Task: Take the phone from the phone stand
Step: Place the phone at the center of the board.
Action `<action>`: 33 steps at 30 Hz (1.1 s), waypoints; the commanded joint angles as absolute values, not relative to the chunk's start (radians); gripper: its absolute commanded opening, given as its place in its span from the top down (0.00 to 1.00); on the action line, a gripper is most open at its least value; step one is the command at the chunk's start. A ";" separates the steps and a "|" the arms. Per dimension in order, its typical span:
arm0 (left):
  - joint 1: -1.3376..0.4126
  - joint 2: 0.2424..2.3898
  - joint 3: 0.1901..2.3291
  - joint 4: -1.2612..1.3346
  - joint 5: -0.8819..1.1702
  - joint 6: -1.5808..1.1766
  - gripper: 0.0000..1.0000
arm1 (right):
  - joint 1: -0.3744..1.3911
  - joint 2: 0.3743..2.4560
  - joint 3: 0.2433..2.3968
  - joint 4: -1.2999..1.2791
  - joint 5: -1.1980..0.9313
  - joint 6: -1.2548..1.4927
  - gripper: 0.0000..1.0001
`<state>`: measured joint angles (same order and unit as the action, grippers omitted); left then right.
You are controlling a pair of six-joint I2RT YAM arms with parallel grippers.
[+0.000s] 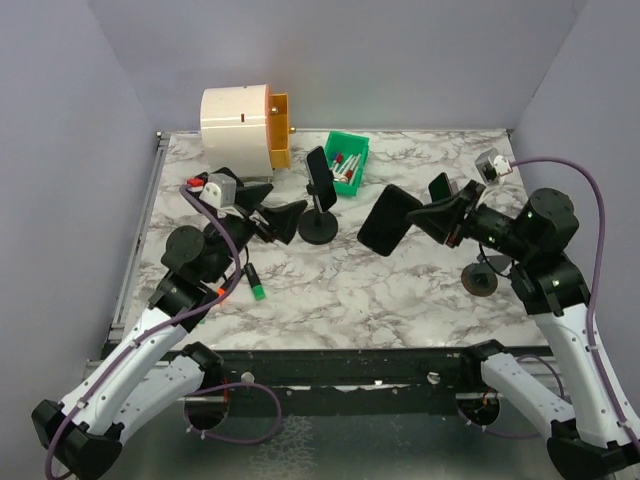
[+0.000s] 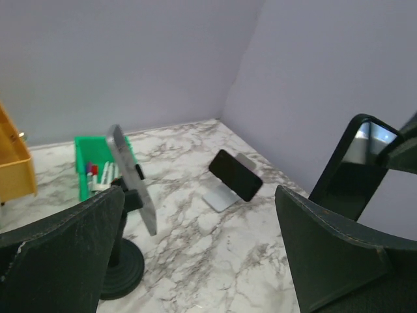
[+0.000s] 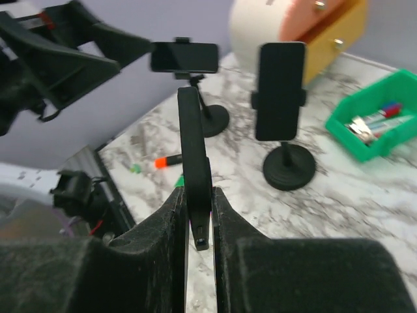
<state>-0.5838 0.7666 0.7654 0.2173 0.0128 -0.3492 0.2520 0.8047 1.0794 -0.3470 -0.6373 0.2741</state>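
Observation:
My right gripper [image 1: 425, 218] is shut on a black phone [image 1: 388, 220] and holds it in the air over the middle of the table. In the right wrist view the phone [image 3: 194, 143] stands edge-on between the pads of that gripper [image 3: 199, 195]. A black round stand [image 1: 483, 280] with nothing on it sits on the table below my right arm. My left gripper [image 1: 280, 212] is open and empty beside another black stand [image 1: 318, 228], which holds an upright phone [image 1: 320, 175]. The left wrist view shows the gripper [image 2: 195, 261] open, with that stand's phone [image 2: 130, 179] at left.
A third phone [image 1: 440, 187] leans on a silver stand at the back right. A stand with a sideways phone [image 3: 184, 57] shows near my left arm. A green bin [image 1: 347, 160] and a white-and-orange drawer box [image 1: 245, 130] stand at the back. A marker [image 1: 255, 280] lies front left.

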 commanded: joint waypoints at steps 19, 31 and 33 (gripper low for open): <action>-0.650 0.902 0.812 0.447 0.910 -0.402 0.02 | 0.299 0.710 0.964 0.012 -1.076 0.340 1.00; -0.654 1.024 0.853 0.449 0.963 -0.527 0.07 | 0.332 0.835 0.998 0.126 -1.097 0.370 0.99; -0.654 1.034 0.854 0.449 0.961 -0.535 0.09 | 0.349 0.856 1.015 0.116 -1.096 0.356 1.00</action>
